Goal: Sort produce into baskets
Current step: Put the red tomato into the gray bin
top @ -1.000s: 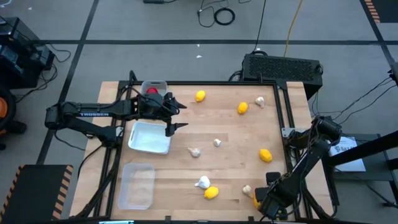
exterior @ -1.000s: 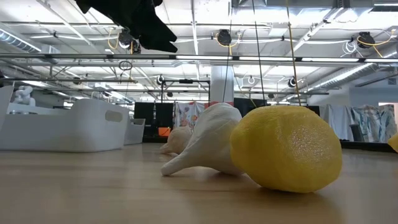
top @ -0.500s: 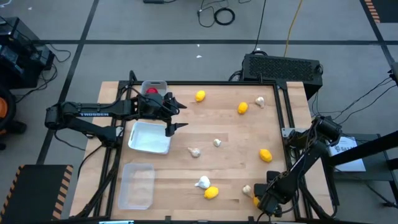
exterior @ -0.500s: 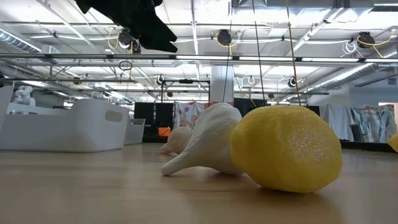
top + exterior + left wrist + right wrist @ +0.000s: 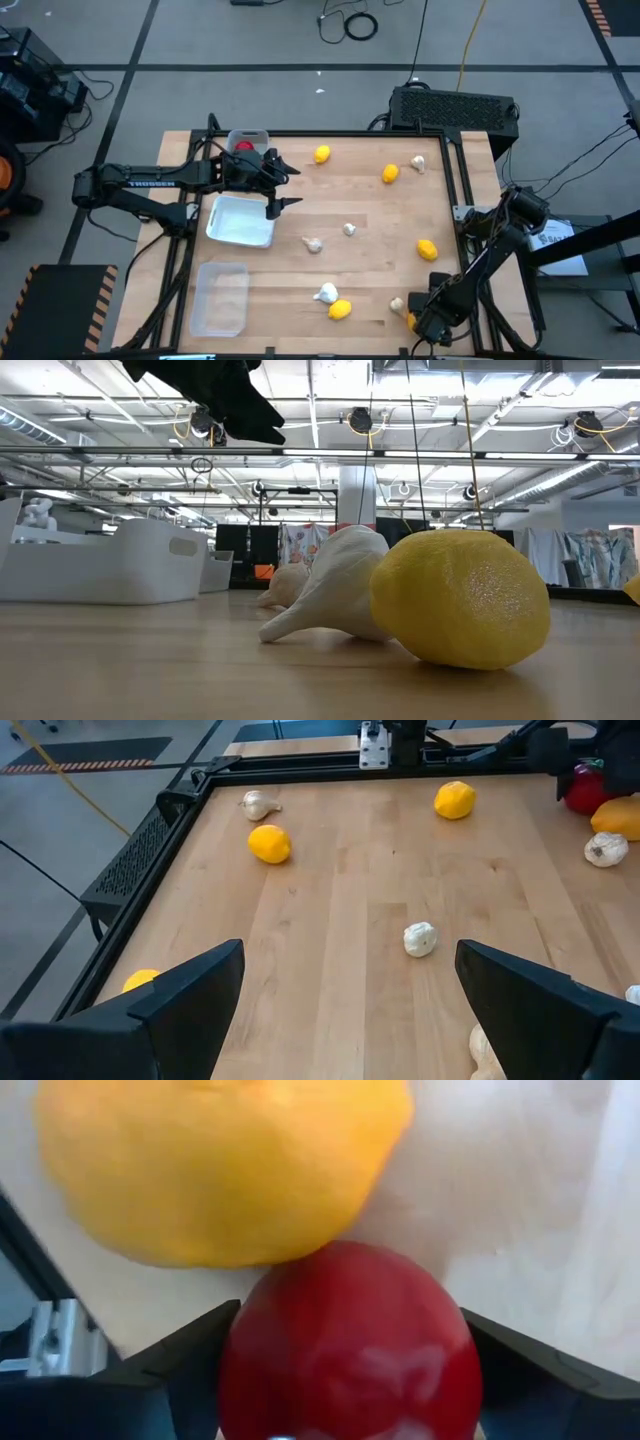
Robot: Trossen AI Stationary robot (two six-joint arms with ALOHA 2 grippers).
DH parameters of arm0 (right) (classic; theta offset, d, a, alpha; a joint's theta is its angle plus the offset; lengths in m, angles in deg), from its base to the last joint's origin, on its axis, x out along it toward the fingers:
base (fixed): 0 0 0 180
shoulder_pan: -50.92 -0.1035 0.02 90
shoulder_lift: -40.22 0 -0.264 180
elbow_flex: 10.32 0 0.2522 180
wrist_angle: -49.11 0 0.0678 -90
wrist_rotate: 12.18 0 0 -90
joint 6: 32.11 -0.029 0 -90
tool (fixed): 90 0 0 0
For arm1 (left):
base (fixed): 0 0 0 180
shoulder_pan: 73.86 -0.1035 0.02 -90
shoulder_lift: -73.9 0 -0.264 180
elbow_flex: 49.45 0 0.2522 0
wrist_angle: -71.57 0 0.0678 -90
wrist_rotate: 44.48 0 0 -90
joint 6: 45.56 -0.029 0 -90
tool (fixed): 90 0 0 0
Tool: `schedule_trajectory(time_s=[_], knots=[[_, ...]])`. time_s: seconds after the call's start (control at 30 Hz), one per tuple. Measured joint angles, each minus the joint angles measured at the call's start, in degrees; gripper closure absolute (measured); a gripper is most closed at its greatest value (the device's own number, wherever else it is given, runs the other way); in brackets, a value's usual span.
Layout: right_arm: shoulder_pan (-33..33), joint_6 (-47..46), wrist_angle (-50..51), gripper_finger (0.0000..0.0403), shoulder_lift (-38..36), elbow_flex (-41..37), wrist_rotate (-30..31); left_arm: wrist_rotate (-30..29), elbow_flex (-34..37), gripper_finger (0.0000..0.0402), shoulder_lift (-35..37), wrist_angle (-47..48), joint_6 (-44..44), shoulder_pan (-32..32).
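From above I see the wooden desk (image 5: 370,240) with a black box (image 5: 455,107) standing at its far edge. Along its left side sit three baskets: a clear basket (image 5: 219,298) nearest me, a white basket (image 5: 240,221) in the middle, and a greyish basket (image 5: 248,139) at the far end with a red fruit (image 5: 243,146) in it. My left arm reaches in from the left, roughly level over the desk, and the left hand (image 5: 274,186) hangs above the far right corner of the white basket with its fingers spread wide and nothing between them. My right arm folds down at the near right corner, and the right hand (image 5: 424,325) is low over the desk there; in the right wrist view its dark fingers flank a glossy red fruit (image 5: 350,1350) that touches an orange lemon (image 5: 225,1165), but I cannot tell whether they press on it yet. Loose produce is scattered well apart: a yellow lemon (image 5: 339,309) just beside a garlic bulb (image 5: 326,293) near the front, another lemon (image 5: 427,249) to the right, two more lemons (image 5: 321,154) and (image 5: 390,173) toward the far side, and small garlic bulbs (image 5: 313,244), (image 5: 349,229), (image 5: 417,162) between them.
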Motion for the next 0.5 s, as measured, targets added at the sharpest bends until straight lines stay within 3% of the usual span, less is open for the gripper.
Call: schedule_trajectory(time_s=[0.17,0.37,0.5], knots=[[1.4,2.7,5.4,0.0086,0.0,0.3,-3.1,0.0,0.0,0.0032,0.0,0.0,0.0,0.0],[4.8,11.3,15.3,0.0087,0.0,3.5,-2.4,-1.3,0.0,0.0032,0.0,0.8,0.0,-0.2],[8.4,14.9,22.3,0.0087,0.0,6.2,5.3,-6.1,0.0,0.0032,0.0,4.2,0.0,-1.1]])
